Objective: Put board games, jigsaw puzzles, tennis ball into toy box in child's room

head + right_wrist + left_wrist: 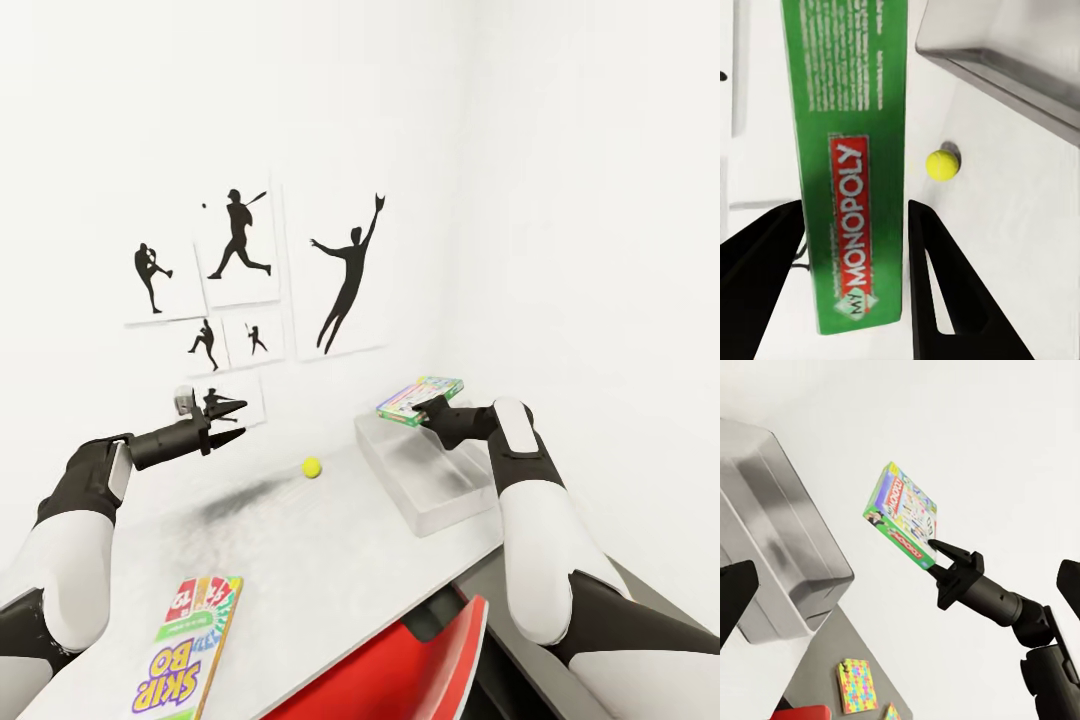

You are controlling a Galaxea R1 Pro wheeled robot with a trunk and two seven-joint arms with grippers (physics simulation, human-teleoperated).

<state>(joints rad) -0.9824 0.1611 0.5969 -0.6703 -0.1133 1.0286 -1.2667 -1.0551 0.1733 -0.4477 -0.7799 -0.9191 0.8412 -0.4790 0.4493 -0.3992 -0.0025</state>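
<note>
Right end effector point(428, 408) clamped on green Monopoly board game box point(420, 398) above clear toy box point(425, 478); shallow edge grip, could slip, miss.

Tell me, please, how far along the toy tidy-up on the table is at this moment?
Nothing looks packed yet: the toy box appears empty. In hand, the right gripper holds the Monopoly box above the toy box. Left on the table: the tennis ball, the Skip-Bo game and two jigsaw puzzles. The left gripper is open and empty.
</note>
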